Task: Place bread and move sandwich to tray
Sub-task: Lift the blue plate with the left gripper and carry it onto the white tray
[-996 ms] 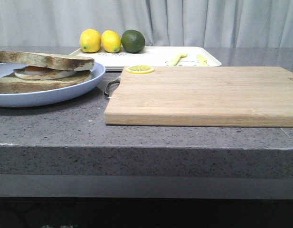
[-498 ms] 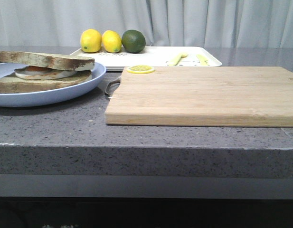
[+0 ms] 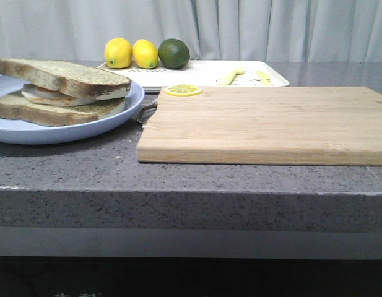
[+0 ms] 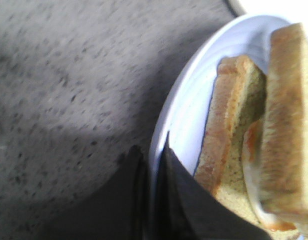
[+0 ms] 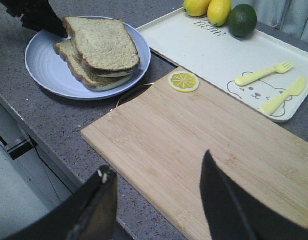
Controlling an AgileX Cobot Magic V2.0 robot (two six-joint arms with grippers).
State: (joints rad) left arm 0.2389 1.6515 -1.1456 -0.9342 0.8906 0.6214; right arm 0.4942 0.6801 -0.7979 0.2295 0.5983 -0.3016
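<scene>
The sandwich lies on a pale blue plate at the left: two bread slices with a fried egg between them. The top slice of bread covers the egg. My left gripper is shut on the plate's rim, one finger inside and one outside. It shows as a dark shape at the plate's far side in the right wrist view. The white tray sits at the back. My right gripper hangs open over the near edge of the cutting board, holding nothing.
A light wooden cutting board fills the middle and right of the counter, with a lemon slice at its back left corner. The tray holds two lemons, an avocado, and a yellow fork and knife.
The plate has tipped and shifted a little to the right, so the sandwich's top face now shows in the front view. The board and tray have not moved.
</scene>
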